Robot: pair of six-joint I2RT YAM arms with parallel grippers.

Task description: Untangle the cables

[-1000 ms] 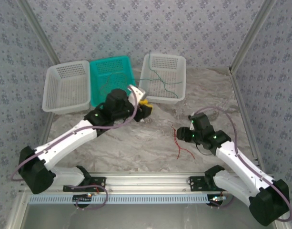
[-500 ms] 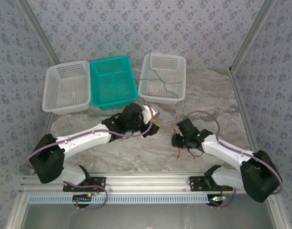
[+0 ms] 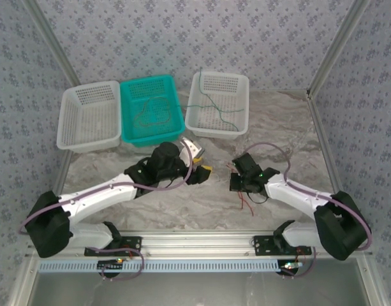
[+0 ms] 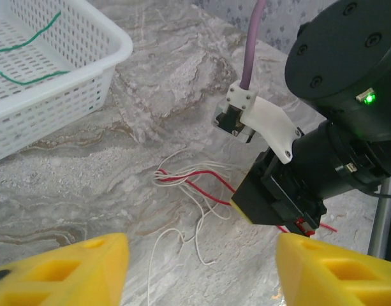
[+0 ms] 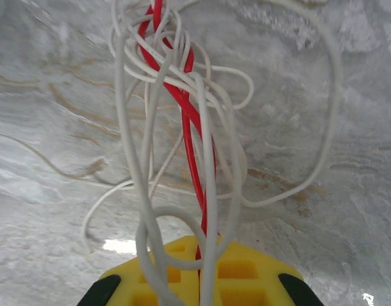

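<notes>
On the table (image 3: 182,207), the right pincer (image 5: 200,274) clamps red and white cables (image 5: 185,108).

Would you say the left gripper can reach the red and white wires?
Probably yes: the left gripper is open and faces the red and white wires directly, though the right gripper is shut on them.
</notes>
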